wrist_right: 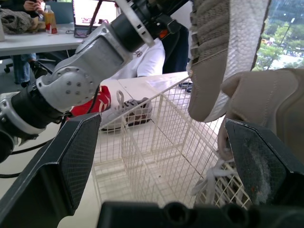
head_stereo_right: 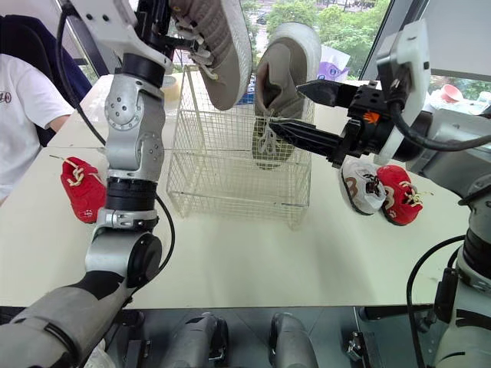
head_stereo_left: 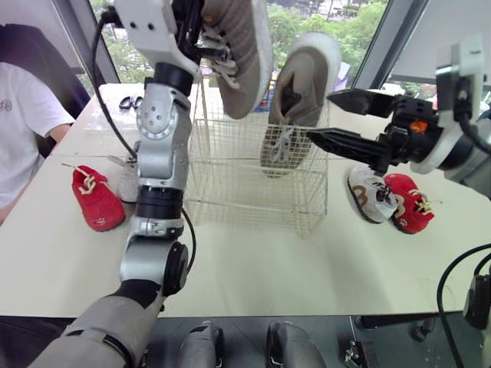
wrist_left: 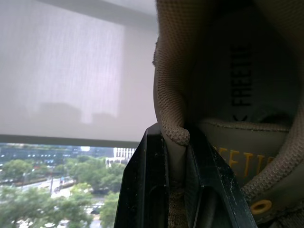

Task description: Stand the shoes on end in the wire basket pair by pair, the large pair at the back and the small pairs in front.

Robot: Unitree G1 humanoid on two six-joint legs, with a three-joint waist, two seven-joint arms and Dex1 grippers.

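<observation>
Gripping the second large sneaker [head_stereo_left: 244, 54] by its collar, your left gripper [wrist_left: 175, 142] hangs above the wire basket [head_stereo_left: 230, 192]. Its mate [head_stereo_left: 295, 100] stands inside, far right, with your right gripper [head_stereo_left: 322, 116] open beside it. The small shoes [head_stereo_left: 96, 199] lie unplaced on the table [head_stereo_left: 253, 268].

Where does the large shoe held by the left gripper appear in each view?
Left eye: large shoe top centre, above wire basket.
Right eye: shoe top, left of centre.
Left wrist: shoe collar pinched in left gripper.
Right wrist: shoe sole above basket.
Landmark: the basket.
</observation>
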